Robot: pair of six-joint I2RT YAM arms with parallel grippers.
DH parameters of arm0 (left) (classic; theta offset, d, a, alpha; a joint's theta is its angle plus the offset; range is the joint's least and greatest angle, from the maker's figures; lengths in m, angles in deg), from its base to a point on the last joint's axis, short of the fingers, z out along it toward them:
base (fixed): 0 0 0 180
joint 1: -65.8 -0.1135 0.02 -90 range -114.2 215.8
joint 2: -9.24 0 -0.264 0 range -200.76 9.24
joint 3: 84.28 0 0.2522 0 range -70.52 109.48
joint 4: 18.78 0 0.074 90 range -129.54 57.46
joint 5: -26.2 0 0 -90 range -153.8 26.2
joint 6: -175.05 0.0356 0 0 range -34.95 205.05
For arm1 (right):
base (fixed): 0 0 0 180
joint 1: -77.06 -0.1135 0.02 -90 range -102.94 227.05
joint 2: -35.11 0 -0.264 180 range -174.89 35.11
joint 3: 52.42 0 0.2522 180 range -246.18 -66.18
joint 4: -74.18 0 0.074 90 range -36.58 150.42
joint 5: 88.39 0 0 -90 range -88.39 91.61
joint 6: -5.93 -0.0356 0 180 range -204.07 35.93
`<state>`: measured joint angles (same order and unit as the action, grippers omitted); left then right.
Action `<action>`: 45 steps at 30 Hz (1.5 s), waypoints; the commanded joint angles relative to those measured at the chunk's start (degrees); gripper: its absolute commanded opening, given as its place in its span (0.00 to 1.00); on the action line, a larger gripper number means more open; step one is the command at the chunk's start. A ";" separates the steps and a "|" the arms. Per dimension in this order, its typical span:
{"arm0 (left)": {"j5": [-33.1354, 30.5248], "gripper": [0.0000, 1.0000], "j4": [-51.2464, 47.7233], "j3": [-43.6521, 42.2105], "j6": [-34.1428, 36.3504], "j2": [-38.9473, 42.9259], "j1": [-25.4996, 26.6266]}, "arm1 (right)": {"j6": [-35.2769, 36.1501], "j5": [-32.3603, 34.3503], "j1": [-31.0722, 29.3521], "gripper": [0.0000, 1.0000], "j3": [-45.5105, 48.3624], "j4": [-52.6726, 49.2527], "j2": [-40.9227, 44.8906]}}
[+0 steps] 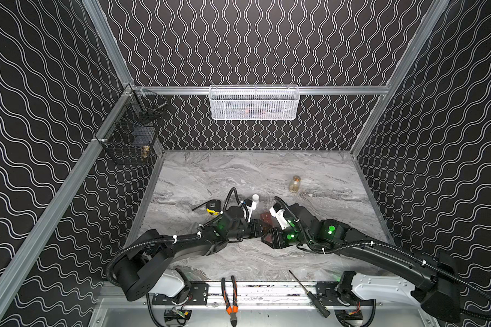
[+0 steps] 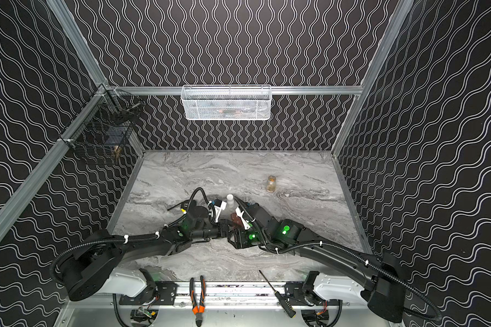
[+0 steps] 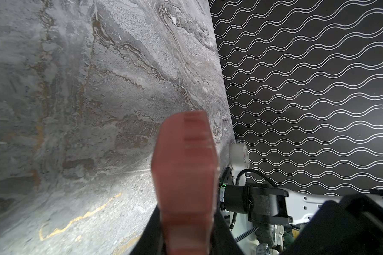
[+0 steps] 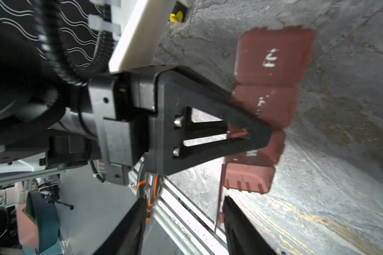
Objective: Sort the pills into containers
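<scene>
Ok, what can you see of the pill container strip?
The container strip is reddish-brown plastic: four joined square lidded compartments with worn white marks. The left tool is shut across a middle compartment, holding it over the marble table. The end lid stands open, between the fingers of the open right tool.

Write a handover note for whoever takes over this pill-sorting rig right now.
Left gripper: shut on the containers, gripping the strip across its middle.
Right gripper: open, at the strip's end, where one lid looks swung open.
Amber bottle: upright, farther back on the right. No pills in view.
Done: strip gripped, one lid apparently opened.
Left: fetch the pills and sort them into the compartments.
</scene>
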<state>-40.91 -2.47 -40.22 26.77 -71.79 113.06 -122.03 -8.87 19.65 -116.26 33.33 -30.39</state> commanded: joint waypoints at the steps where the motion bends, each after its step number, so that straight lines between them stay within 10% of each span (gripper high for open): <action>1: -0.04 0.05 1.92 0.10 0.34 -0.02 -0.11 | -0.97 -2.92 -0.33 0.57 0.21 3.57 -0.25; 21: 0.06 0.06 0.61 0.01 0.38 0.74 -0.10 | -1.45 -2.67 -2.21 0.59 -0.24 5.06 -3.93; 33: -0.75 0.08 -10.14 1.33 3.01 1.93 -0.69 | -1.42 9.32 -2.10 0.85 -2.41 -5.25 3.44; 45: 3.16 0.11 -13.78 7.18 4.86 -7.45 -1.09 | -1.00 14.93 8.89 0.86 1.11 -8.77 7.90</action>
<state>-39.66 -16.31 -34.27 30.33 -77.76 112.34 -123.49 5.55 27.36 -115.52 25.53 -22.37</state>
